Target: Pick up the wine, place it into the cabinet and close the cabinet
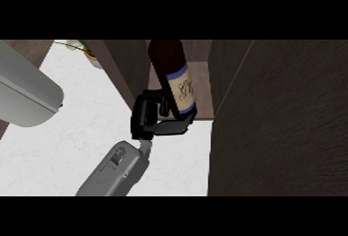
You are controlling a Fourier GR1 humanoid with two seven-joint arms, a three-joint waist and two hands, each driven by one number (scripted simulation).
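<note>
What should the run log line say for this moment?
phase: placing | left hand: curled round wine bottle | wine bottle: tilted, at mouth of open cabinet | closing: not yet done

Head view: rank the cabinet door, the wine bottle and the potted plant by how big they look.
1. Cabinet door, nearest the camera.
2. Wine bottle.
3. Potted plant, farther back and partly hidden.

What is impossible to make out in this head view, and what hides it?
Head view:
wine: upper end cut off by the top edge; lower end covered by the left hand.
cabinet inside: hidden by the wine and the dark panel at right.
right hand: does not show.
plant: cut off at the top.
</note>
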